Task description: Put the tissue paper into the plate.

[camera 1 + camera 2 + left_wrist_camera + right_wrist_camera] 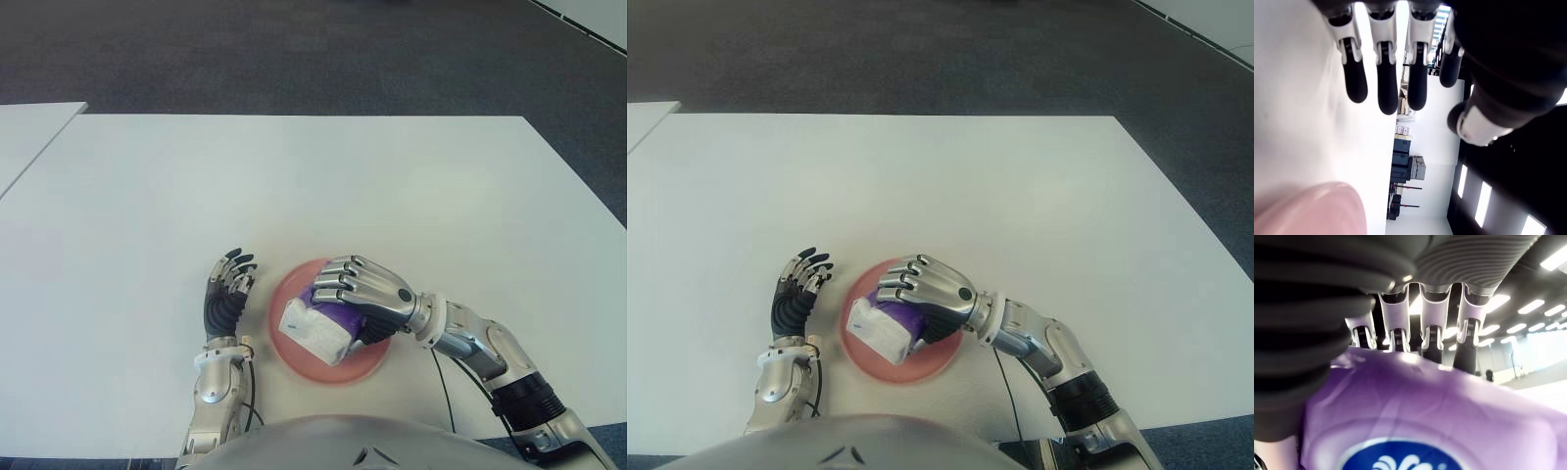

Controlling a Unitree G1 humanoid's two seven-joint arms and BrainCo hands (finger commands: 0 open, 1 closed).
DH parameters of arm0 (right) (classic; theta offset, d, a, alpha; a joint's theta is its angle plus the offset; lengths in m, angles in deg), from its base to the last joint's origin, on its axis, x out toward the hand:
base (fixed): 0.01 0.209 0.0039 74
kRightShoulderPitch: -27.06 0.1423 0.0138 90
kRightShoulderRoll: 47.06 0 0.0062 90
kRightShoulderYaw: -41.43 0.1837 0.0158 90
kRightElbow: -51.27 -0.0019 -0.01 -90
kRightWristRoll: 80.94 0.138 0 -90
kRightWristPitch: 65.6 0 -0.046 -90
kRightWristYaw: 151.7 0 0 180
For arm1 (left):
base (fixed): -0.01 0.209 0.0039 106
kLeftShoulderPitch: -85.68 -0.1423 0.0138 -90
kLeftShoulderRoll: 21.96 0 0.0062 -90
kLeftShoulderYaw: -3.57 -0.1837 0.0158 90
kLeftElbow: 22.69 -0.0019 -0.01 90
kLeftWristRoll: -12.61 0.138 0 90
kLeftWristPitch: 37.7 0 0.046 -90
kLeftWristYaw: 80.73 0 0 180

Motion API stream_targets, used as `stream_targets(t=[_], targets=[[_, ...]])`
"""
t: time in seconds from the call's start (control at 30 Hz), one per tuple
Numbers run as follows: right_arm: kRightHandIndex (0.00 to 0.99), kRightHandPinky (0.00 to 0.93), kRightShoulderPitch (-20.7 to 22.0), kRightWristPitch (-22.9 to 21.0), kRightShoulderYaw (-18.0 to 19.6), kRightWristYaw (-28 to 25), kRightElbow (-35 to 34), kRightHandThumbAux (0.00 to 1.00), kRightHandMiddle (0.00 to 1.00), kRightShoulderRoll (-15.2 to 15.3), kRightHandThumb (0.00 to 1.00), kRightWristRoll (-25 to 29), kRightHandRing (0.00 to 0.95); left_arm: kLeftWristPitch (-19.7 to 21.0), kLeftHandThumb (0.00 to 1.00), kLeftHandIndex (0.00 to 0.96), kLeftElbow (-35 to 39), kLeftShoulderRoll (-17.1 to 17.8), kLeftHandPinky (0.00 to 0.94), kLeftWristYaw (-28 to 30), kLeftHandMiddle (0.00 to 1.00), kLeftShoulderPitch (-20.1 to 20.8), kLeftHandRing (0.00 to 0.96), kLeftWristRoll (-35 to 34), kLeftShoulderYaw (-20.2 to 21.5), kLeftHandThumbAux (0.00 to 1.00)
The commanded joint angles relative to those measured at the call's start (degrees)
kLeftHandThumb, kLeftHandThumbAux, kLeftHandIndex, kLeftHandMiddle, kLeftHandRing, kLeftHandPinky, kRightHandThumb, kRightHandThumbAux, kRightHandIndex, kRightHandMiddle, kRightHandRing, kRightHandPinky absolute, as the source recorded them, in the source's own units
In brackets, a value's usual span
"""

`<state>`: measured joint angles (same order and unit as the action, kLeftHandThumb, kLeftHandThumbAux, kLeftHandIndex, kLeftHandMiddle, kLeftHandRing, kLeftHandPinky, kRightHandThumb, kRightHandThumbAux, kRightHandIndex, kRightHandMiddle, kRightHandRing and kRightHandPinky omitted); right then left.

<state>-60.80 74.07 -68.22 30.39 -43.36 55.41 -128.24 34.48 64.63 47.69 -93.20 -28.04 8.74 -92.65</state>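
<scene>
White table (392, 186) stands on dark carpet (245, 59).

A plate (294, 358) is set on the table (392, 186), near its front edge and close before the robot. Over the plate the tissue pack (318, 329) is held by the right hand (364, 294), whose fingers are curled over the pack from the right; whether pack and plate touch cannot be told. Just left of the plate the left hand (227, 292) is seen, fingers extended and pointing toward the far side.
</scene>
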Motion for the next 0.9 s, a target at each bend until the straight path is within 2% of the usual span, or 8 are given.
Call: stream_targets(t=[0.03, 0.1, 0.13, 0.2, 0.3, 0.43, 0.6, 0.9], targets=[[0.391, 0.403, 0.2, -1.2, -1.81, -1.01, 2.11, 0.69, 0.424, -0.34, 0.606, -1.23, 0.405, 2.24, 0.205, 0.251, -2.79, -5.93, 0.363, -0.65, 0.32, -0.69, 0.357, -1.28, -1.48, 0.732], [0.284, 0.27, 0.49, -1.12, -2.03, -0.88, 2.49, 0.609, 0.277, -0.18, 0.411, -1.42, 0.26, 1.88, 0.22, 0.25, -3.08, -5.83, 0.357, -0.23, 0.316, -0.58, 0.355, -1.78, -1.52, 0.732], [0.262, 0.248, 0.65, -0.84, -2.02, -0.14, 3.05, 0.595, 0.253, 0.03, 0.383, -1.96, 0.237, 1.41, 0.222, 0.249, -3.54, -5.7, 0.356, 0.33, 0.315, -0.5, 0.355, -2.27, -1.52, 0.731], [0.137, 0.165, 0.49, 0.51, -1.26, 1.82, 3.98, 0.518, 0.137, 1.4, 0.3, -2.68, 0.137, 0.57, 0.229, 0.235, -4.34, -5.4, 0.345, 1.29, 0.306, -0.39, 0.348, -3.13, -1.57, 0.727], [0.045, 0.06, -0.44, 2.55, 0.55, 6.41, 3.93, 0.432, 0.044, 2.93, 0.24, -4.57, 0.045, -0.75, 0.223, 0.198, -5.45, -4.98, 0.336, 2.85, 0.285, -0.31, 0.334, -4.65, -1.72, 0.715], [0.011, 0.015, -0.21, 2.04, 0.62, 13.71, 4.53, 0.362, 0.011, 1.52, 0.204, -9.47, 0.011, -2.58, 0.217, 0.165, -7.47, -4.84, 0.33, 4.93, 0.263, 0.24, 0.318, -6.69, -1.35, 0.71], [0.001, 0.002, 0.33, 0.85, -0.12, 19.96, 5.4, 0.317, 0.001, 1.4, 0.188, -13.65, 0.001, -4.62, 0.227, 0.151, -9.38, -5.02, 0.334, 5.13, 0.255, 1.14, 0.316, -7.24, -0.66, 0.709], [0.0, 0.0, 1.36, -1.16, -1.36, 23.15, 5.69, 0.279, 0.0, 2.44, 0.166, -16.41, 0.0, -6.01, 0.284, 0.195, -10.7, -5.13, 0.357, 3.73, 0.281, 1.86, 0.34, -6.66, -0.57, 0.72]])
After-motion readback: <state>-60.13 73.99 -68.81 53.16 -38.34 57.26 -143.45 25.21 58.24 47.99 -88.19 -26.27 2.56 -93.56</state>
